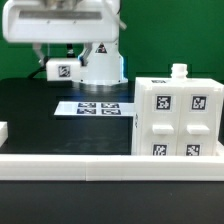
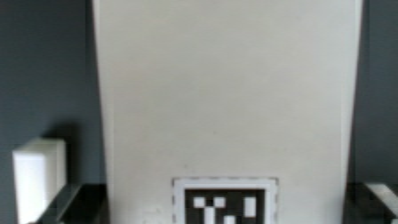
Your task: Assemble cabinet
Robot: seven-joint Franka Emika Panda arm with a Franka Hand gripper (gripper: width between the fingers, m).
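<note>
While well apart from the cabinet (image 1: 178, 118), arm (image 1: 60, 22) high.

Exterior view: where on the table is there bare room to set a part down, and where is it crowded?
Free: the table between marker board and rail, and toward the exterior view's left. Crowded: the exterior view's right, where the cabinet stands by the rail.
</note>
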